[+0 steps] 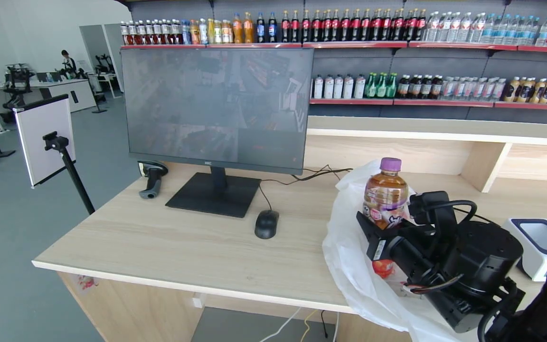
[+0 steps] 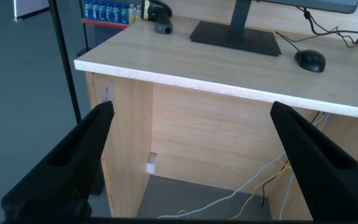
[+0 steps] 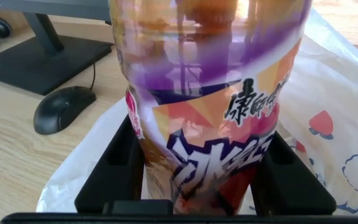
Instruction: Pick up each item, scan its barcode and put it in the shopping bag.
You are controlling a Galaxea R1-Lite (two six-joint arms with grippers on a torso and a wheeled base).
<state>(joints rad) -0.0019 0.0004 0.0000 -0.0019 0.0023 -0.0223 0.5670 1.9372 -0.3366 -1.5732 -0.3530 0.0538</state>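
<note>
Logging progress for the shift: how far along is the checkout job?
Done: the bottle is picked up. In hand: the right gripper holds it upright at the shopping bag. Left: releasing it inside; whether it was scanned cannot be told. The left gripper is open and empty.

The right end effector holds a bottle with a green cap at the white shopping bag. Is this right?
No, the cap is purple, not green; the head view shows it. The right end effector does hold the bottle at the white shopping bag.

Light wooden counter [image 1: 159, 247] with monitor [image 1: 216, 109], mouse [image 1: 266, 223], handheld scanner [image 1: 151, 179], white shopping bag [image 1: 347, 251], desktop scanner [image 1: 535, 241].
</note>
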